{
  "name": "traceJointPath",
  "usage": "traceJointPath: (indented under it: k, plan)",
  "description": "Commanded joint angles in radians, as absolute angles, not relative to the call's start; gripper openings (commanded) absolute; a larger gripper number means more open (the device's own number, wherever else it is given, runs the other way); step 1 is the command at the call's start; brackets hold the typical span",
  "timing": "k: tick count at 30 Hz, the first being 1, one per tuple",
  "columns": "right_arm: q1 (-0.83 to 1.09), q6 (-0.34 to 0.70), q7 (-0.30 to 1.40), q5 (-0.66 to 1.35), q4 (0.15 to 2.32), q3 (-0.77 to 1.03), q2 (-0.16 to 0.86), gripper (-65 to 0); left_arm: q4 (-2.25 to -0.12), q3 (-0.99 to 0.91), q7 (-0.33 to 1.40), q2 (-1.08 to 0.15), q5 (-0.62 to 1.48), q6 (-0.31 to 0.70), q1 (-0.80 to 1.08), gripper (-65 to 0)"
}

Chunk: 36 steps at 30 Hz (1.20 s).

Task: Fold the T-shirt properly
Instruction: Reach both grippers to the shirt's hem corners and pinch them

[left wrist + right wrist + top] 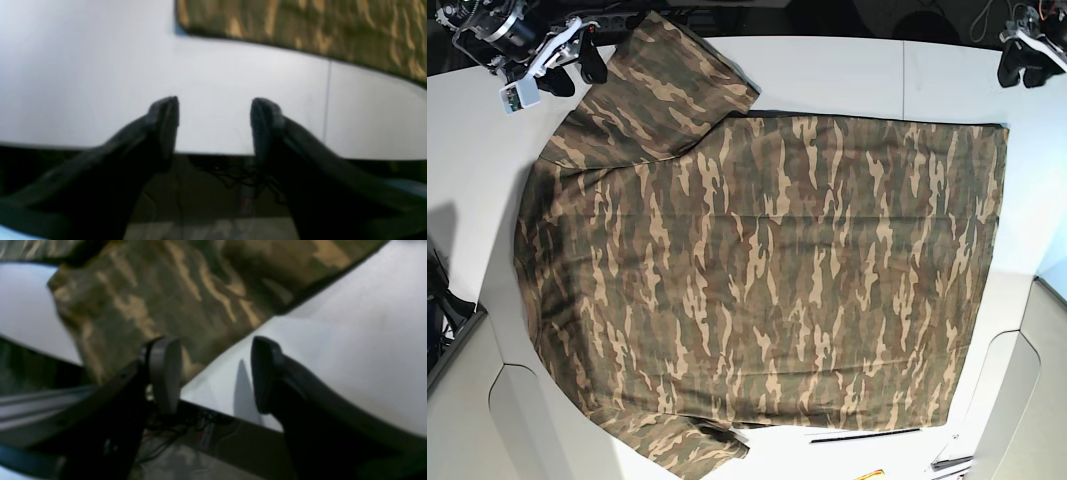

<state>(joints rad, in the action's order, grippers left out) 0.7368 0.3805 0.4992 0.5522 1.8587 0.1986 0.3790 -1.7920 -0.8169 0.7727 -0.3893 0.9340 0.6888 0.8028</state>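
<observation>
From my station I saw the T-shirt (767,270) spread flat across the white table (847,70), covering most of it, its camouflage back or front up; I could not tell which. One sleeve (662,85) lay at the far left of the base view and the other sleeve (687,440) poked out at the near left, while the straight hem ran down the right side.

The right gripper (572,62) sat at the far left corner of the table, just beside the far sleeve. Its wrist camera showed the fingers spread, nothing between them, with the sleeve cloth (160,300) beyond the left finger (165,373) and bare table beyond the other.

The left gripper (1032,62) was at the far right corner, near the shirt's hem corner but apart from it. In its own view the jaws stood wide and empty over the bare table (100,83), with the shirt's edge (317,26) well beyond the fingertips.
</observation>
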Motion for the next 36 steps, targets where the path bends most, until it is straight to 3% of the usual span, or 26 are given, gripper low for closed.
traceJointPath:
  k: [1, 19, 36]
  plan:
    - [0.740, 0.389, 0.487, 0.561, 1.858, 0.203, 0.369, -31.8, -1.794, -0.827, 0.758, -0.416, 0.941, 0.698, 0.799, -22.3]
    - [0.684, 0.408, 0.494, 0.548, 1.764, 0.067, 0.229, -31.8, -1.399, -0.765, 0.709, -0.596, 0.915, 0.698, 0.509, -21.1]
    - [0.677, 0.407, 0.494, 0.471, 1.764, 0.057, 0.196, -31.8, -1.081, -0.556, 0.636, -0.602, 0.788, 0.698, 0.265, -21.1]
